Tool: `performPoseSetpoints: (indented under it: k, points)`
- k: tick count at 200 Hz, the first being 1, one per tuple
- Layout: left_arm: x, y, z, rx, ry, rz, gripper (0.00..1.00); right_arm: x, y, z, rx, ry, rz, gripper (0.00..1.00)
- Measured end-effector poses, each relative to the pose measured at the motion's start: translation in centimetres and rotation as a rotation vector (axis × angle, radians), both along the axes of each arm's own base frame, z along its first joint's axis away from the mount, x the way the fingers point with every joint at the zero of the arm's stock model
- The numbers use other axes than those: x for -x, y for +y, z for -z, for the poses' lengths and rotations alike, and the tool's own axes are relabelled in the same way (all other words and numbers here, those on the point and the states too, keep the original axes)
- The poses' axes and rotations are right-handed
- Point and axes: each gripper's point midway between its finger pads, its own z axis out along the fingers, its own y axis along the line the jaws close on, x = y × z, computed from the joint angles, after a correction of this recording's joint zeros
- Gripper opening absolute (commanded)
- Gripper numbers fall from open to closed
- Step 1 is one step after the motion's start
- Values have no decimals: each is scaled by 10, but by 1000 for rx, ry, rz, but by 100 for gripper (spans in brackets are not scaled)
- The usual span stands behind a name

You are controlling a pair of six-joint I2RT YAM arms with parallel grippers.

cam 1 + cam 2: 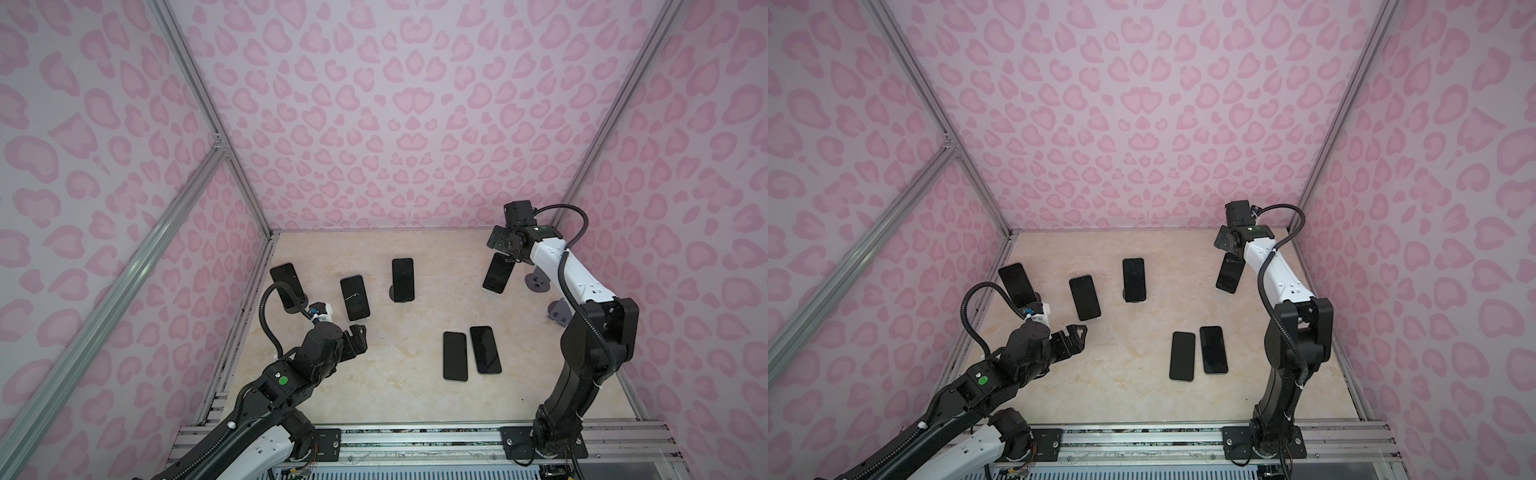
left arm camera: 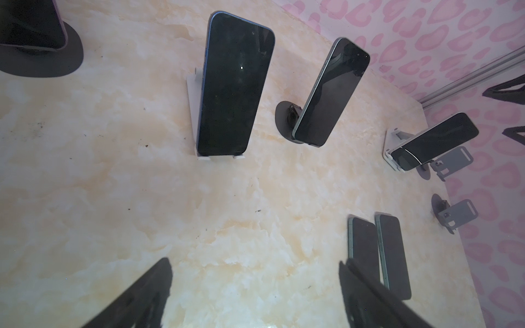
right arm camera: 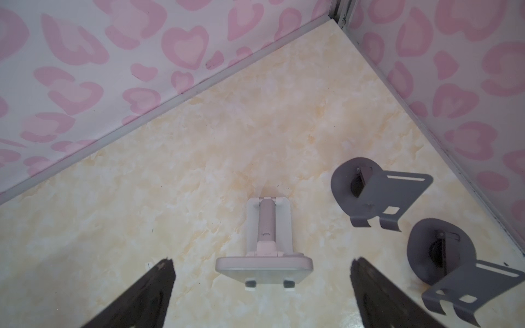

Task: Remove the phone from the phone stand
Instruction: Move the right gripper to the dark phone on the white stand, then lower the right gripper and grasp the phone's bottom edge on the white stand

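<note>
Phone (image 1: 498, 273) (edges seemingly free) sits under spread right end effector (image 3: 261, 260).

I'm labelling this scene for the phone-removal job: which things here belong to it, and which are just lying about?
Job: far-left phone, second phone, middle phone, right phone, all propped up.
Lying about: two flat phones, two empty grey stands.

Bare table (image 1: 353, 395) front, flat phones (image 1: 455, 356) mid-right, propped phones (image 1: 402, 279) behind
</note>
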Motion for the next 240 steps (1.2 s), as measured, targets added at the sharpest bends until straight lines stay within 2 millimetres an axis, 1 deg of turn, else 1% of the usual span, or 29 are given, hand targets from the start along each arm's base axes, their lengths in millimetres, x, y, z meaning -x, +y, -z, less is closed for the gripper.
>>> performPoseSetpoints:
  k: [12, 43, 80, 102, 135, 160, 188, 240]
  points:
    - [0, -1, 3, -10, 3, 6, 95, 1, 1, 7, 5, 25, -9, 99]
    - [-3, -4, 7, -21, 14, 16, 95, 1, 4, 14, 6, 41, -14, 99]
    - [-5, -7, 9, -35, 18, 33, 95, -1, 5, 31, 9, 78, -24, 99]
    - [-5, -8, 10, -36, 19, 36, 95, -2, 5, 38, 13, 96, -30, 96]
    - [-5, -8, 10, -39, 20, 37, 95, -3, 2, 42, 30, 103, -19, 92]
    - [-6, -9, 10, -38, 20, 37, 95, -4, 0, 43, 42, 106, -11, 86]
    - [-7, -9, 13, -43, 28, 39, 95, -4, 0, 46, 40, 111, -7, 84]
    - [-8, -11, 11, -40, 25, 39, 95, -4, -2, 54, 35, 126, -2, 81]
